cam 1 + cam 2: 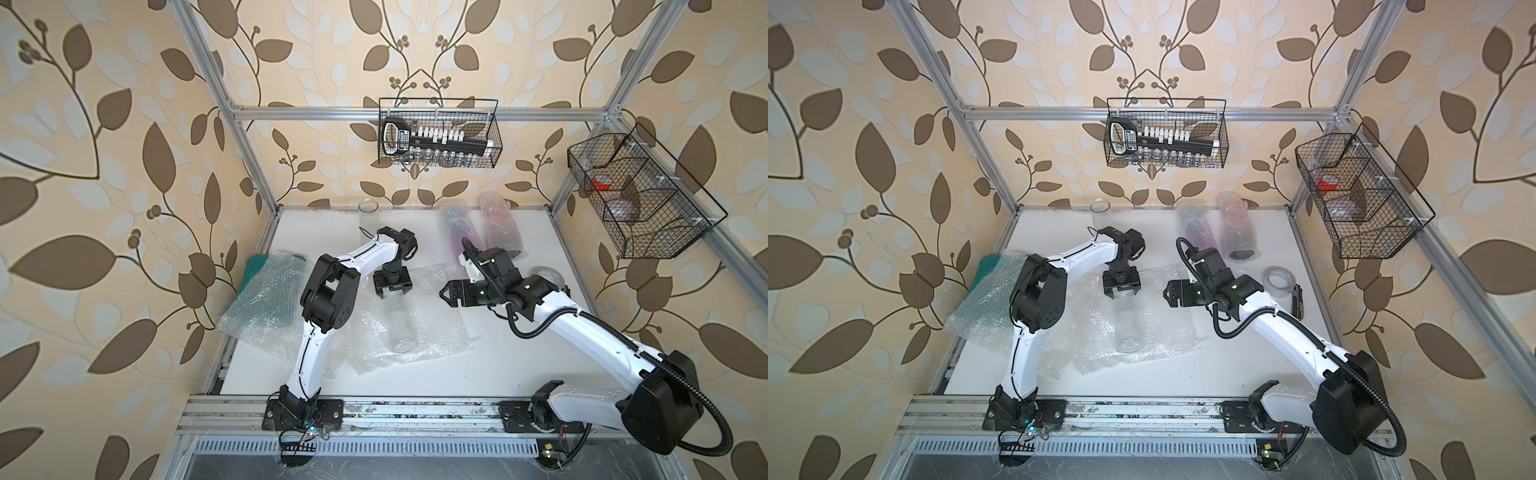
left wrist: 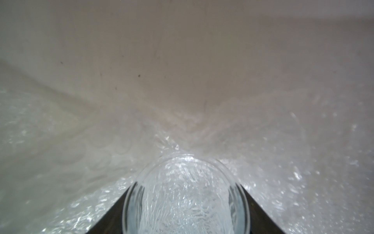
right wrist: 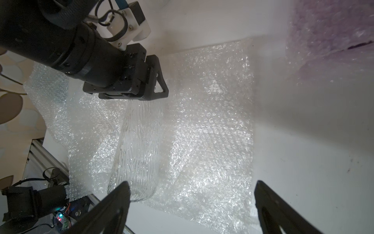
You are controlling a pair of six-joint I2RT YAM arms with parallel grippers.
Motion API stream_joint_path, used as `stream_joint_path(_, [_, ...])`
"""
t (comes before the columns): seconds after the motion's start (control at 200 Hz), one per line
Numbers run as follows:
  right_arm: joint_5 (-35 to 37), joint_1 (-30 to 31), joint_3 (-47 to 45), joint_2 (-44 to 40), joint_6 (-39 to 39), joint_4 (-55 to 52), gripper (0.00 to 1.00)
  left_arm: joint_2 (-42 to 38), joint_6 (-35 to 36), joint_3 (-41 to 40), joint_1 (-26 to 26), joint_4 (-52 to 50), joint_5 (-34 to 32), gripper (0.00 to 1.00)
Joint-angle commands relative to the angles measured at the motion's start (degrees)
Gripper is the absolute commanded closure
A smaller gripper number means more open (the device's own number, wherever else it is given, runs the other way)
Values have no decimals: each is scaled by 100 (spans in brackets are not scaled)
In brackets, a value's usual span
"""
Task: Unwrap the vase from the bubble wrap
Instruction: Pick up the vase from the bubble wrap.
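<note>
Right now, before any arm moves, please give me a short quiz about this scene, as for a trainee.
1. True or false: the textured glass vase lies on its side on a flat bubble wrap sheet.
2. Which gripper has the vase's far end between its jaws?
3. The right gripper is: A) open and empty; B) shut on the vase; C) shut on the sheet.
Key: 1 true; 2 the left gripper; 3 A.
</note>
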Motion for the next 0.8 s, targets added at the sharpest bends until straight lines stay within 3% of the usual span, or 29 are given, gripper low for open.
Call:
stream_joint_path(0.0, [38, -39, -77, 20, -102, -2, 6, -71, 63, -36, -22, -170, -2, 31])
stream_joint_path(0.19, [14, -71, -75, 84, -106, 15, 6, -74, 155, -216, -15, -107, 6, 32])
stream_joint_path(0.42, [39, -104, -116, 41, -51, 13, 6, -534, 297, -325, -30, -140, 5, 63])
stream_joint_path(0.795, [-51, -203, -222, 10, 57, 22, 6, -1956, 806, -754, -632, 13, -677, 85])
